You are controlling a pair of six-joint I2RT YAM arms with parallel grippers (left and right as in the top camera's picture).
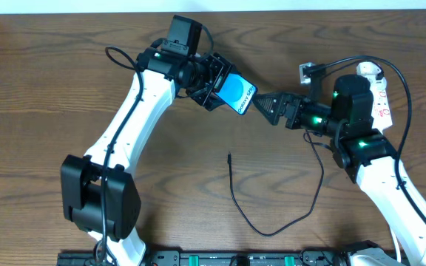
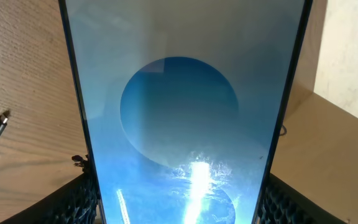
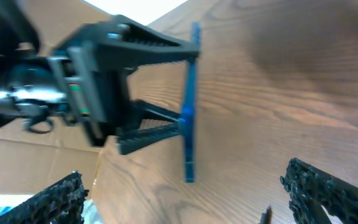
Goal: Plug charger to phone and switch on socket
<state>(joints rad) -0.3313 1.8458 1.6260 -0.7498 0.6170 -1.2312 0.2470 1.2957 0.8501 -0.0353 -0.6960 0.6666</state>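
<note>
Phone (image 1: 240,94), gripped in left pincer (image 1: 224,86), reads "Galaxy S25".

Phone (image 2: 179,112) overfills my left wrist view, top and bottom cut off, my pads (image 2: 73,202) at its side edges. Right wrist view blurred. Socket (image 1: 383,103) partly under my right arm (image 1: 390,177).

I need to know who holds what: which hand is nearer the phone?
Left. The left hand grips the phone and holds it in the air. The right hand, open, faces the phone's edge from close by, not touching it.
</note>
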